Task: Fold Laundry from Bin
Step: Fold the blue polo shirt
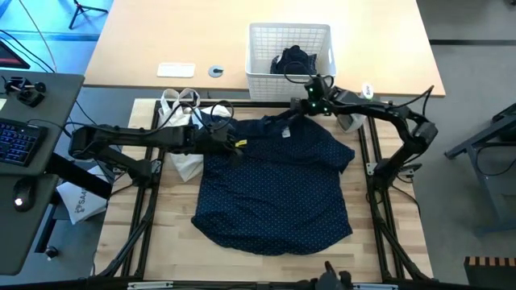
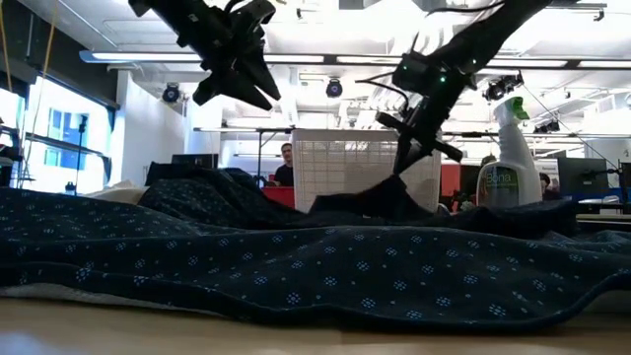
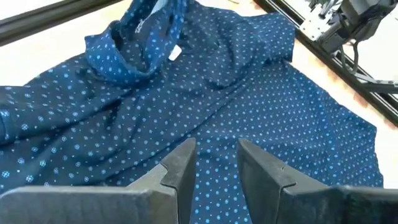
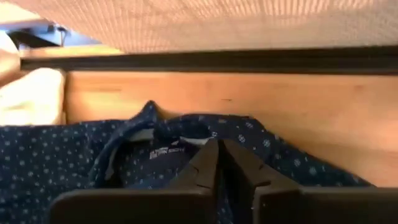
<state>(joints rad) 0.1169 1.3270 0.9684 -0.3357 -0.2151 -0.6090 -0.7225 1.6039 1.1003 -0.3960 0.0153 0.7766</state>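
Note:
A navy shirt with tiny white dots (image 1: 274,185) lies spread on the wooden table, its collar toward the far edge. My right gripper (image 1: 305,109) is shut at that collar, just in front of the white lattice bin (image 1: 262,76). A dark garment (image 1: 293,62) lies in the bin. My left gripper (image 1: 232,140) hovers over the shirt's left shoulder area. Its fingers (image 3: 186,168) stand a little apart with nothing between them, clear above the cloth. My right gripper pinches the shirt's collar (image 4: 186,140) between its two shut fingers, beside the neck label. The fingers slant down from the table's right and far side. In the low view the cloth rises in a small peak (image 2: 386,197) to the fingertips; the rest lies on the table.
A cream-white cloth bag (image 1: 184,113) lies at the table's far left, beside the left arm. A spray bottle (image 2: 505,168) stands at the far right. Black frame rails (image 1: 367,161) border the work surface. A person shows behind the bin in the low view.

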